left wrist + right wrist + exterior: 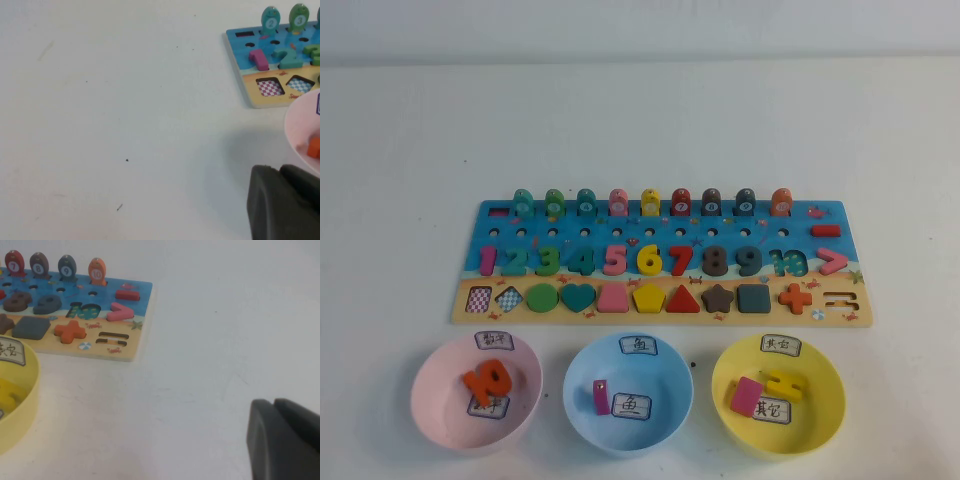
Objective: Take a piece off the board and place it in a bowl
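Piece on board; pink bowl holds orange numeral; both tools parked.

the board lies across the middle of the table. the piece sits in its row at the board's left end. three bowls stand in a line nearer the robot: the bowl on the left, the middle bowl, the right bowl. the left gripper seems to hang just left of the bowl; the right gripper is right of the board.
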